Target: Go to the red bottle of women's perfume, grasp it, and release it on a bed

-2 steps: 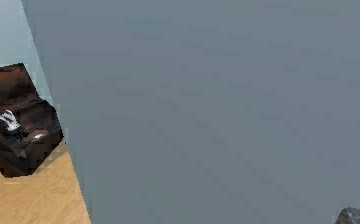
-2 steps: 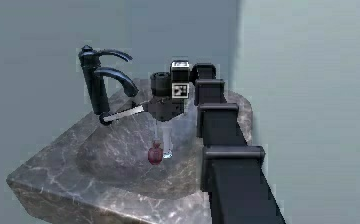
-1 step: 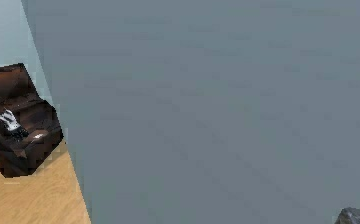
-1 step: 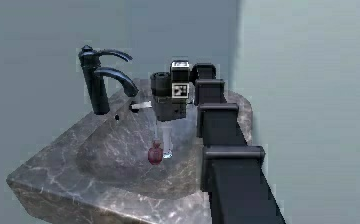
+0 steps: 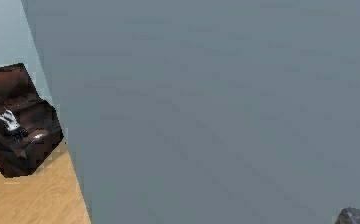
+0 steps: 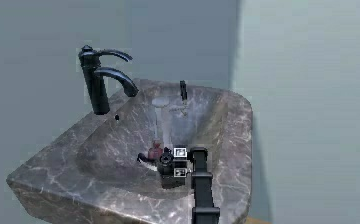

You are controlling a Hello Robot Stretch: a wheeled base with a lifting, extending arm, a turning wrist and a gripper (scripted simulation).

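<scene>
A small dark-red thing point(image 6: 146, 155) lies just on the tall black tap's point(image 6: 96, 82) side of my gripper point(image 6: 162, 162); I can't tell if it's held.

A grey marbled stone sink point(image 6: 48, 182) with a broad flat rim and a shallow oval bowl carries the things in the arm side view. A tall dark metal faucet point(image 6: 96, 80) with a curved spout stands upright on the rim at the back left corner, its spout reaching over the bowl. A small dark upright knob point(image 6: 183, 91) stands on the back rim, well apart from the faucet. Low in the bowl, near the front edge, shows a small reddish thing point(image 6: 148, 156); whether it rests on the stone cannot be told. In the forward view, a light wooden floor point(image 5: 38, 195) bears a dark brown leather armchair point(image 5: 26, 130), with a small pale object point(image 5: 8, 122) on its seat.
</scene>
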